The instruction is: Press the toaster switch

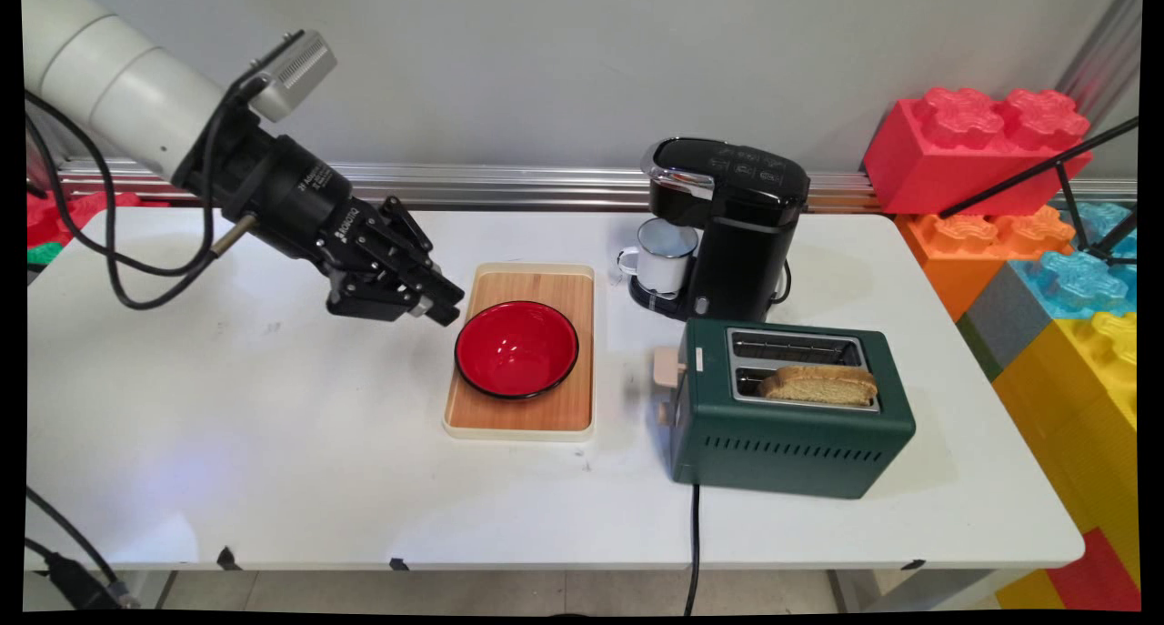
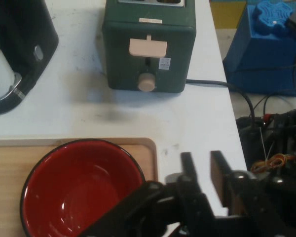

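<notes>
My black gripper (image 1: 444, 301) hangs just above the table, left of a red bowl (image 1: 516, 348) with a black rim. The bowl sits on a wooden tray (image 1: 564, 407). In the hand view the gripper (image 2: 203, 170) points past the bowl's (image 2: 79, 190) right rim, over the bare table just right of the tray's (image 2: 147, 158) corner. Its fingers (image 2: 189, 165) stand close together with only a narrow slit between them, and they hold nothing. Further on stands a green toaster (image 1: 791, 443) with a slice of toast (image 1: 818, 385) sticking up from its near slot. The toaster's (image 2: 149, 44) cream lever and knob face the hand.
A black coffee machine (image 1: 727, 234) with a white enamel mug (image 1: 664, 257) under its spout stands behind the toaster. Large coloured toy blocks (image 1: 1055, 270) are stacked off the table's right end. The toaster's black cord (image 1: 695, 543) drops over the front edge.
</notes>
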`<move>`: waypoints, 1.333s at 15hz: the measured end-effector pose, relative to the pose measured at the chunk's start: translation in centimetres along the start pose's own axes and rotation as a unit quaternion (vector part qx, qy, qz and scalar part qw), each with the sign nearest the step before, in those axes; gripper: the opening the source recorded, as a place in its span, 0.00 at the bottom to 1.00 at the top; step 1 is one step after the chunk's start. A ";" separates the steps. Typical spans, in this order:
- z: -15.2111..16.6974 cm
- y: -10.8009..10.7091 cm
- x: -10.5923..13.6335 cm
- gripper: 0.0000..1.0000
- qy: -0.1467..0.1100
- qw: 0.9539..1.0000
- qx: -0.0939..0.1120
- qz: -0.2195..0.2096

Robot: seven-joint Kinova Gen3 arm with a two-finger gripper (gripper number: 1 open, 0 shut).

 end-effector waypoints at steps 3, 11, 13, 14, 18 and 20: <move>0.7 -0.3 0.2 0.00 0.007 1.000 -0.002 -0.002; 7.4 -1.4 2.4 0.00 0.065 0.998 -0.020 0.004; 9.7 -1.8 2.8 0.00 0.079 0.997 -0.022 0.007; 10.9 -2.0 2.9 0.00 0.085 0.996 -0.023 0.008; 14.6 -2.8 2.8 0.00 0.103 0.994 -0.023 0.014; 16.3 -3.2 2.6 0.00 0.109 0.994 -0.022 0.015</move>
